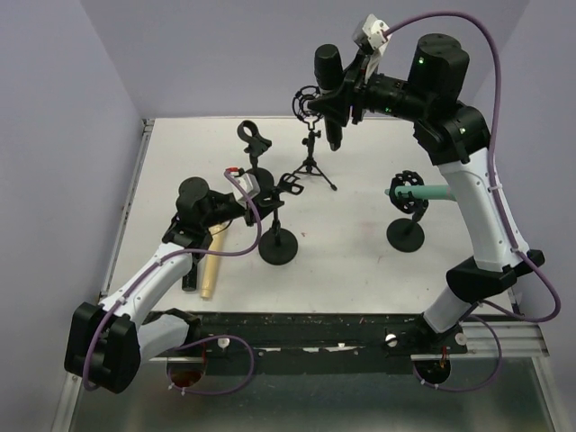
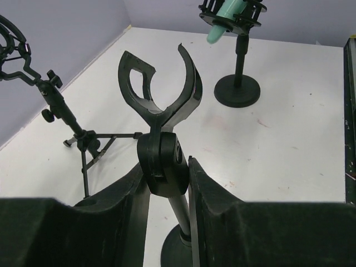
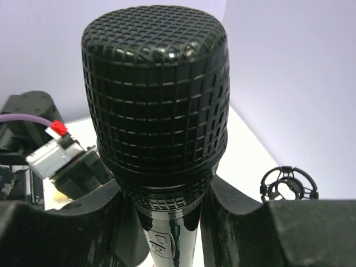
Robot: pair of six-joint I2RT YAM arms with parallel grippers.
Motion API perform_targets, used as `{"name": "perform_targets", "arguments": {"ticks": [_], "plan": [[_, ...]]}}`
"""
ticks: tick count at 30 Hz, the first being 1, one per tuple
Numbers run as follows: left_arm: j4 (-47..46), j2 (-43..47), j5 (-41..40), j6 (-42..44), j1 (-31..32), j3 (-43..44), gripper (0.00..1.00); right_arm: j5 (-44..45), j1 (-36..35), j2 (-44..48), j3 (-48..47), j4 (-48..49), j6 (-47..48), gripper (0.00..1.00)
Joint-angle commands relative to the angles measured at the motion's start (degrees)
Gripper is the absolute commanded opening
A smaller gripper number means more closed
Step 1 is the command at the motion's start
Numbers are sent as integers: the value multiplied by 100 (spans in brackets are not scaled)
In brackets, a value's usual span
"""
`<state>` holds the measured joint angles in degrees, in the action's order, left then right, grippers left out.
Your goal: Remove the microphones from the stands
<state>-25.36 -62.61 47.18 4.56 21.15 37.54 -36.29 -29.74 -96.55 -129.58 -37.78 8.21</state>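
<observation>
The microphone (image 1: 328,90) is up in the air over the far edge of the tabletop (image 1: 360,261), head upward. As I judge it, it is free of every stand. My right end effector (image 1: 349,90) is closed on its body just under the grille, and in the right wrist view the fingers sit at both sides of the shiny handle. I think it is held so high so that its lower end passes clear of the mounts below.

The tripod stand (image 1: 312,166) is just beside it near the far edge, and its shock mount (image 1: 306,99) looks empty. The clip stand (image 1: 279,245) has its round base near the middle of the tabletop. My left end effector (image 2: 167,183) is closed on this stand at the swivel joint under the clip (image 2: 160,118). I believe this grip holds the stand steady so that it does not tip. The clip is open at the top and holds nothing.

Toward the right edge, a third stand carries a green microphone (image 1: 423,192), well apart from both end effectors.
</observation>
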Motion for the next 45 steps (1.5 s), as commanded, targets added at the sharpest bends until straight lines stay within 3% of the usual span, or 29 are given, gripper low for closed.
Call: {"name": "perform_targets", "arguments": {"ticks": [1, 3, 5, 8, 10, 14, 19, 22, 28, 38, 44, 45], "plan": [[1006, -76, 318, 125, 39, 147, 22, 219, -32, 75, 81, 358, -284, 1], [1165, 3, 65, 72, 100, 385, 51, 141, -23, 145, 318, 543, -372, 1], [1515, 73, -165, 133, 161, 727, 69, 44, -23, 207, 573, 797, -504, 1], [2165, 161, -235, 116, 188, 1385, 81, -62, -15, 330, 1117, 1551, -802, 1], [2465, 222, -288, -24, 188, 1772, 98, -141, -6, 356, 1417, 2323, -1206, 1], [2896, 206, -560, -420, 197, 2502, 98, -500, -15, 137, 1479, 3398, -2005, 1], [3301, -224, -824, -895, 197, 3434, 98, -1641, -23, 40, 1945, 5119, -3323, 1], [3231, -418, -763, -1097, 197, 3777, 98, -2091, -23, -21, 2120, 5526, -3571, 1], [2968, -910, -307, -1571, 197, 4244, 98, -2180, -50, -83, 2297, 6063, -3783, 1], [2317, -1420, 643, -1888, 197, 4762, 72, -2295, -94, -224, 2331, 6142, -3809, 1], [1975, -1675, 951, -2064, 197, 4895, 20, -2146, -94, -162, 2569, 5985, -3695, 1], [1939, -1693, 942, -2099, 197, 4886, 12, -2128, -94, -162, 2595, 5949, -3686, 5]]}}
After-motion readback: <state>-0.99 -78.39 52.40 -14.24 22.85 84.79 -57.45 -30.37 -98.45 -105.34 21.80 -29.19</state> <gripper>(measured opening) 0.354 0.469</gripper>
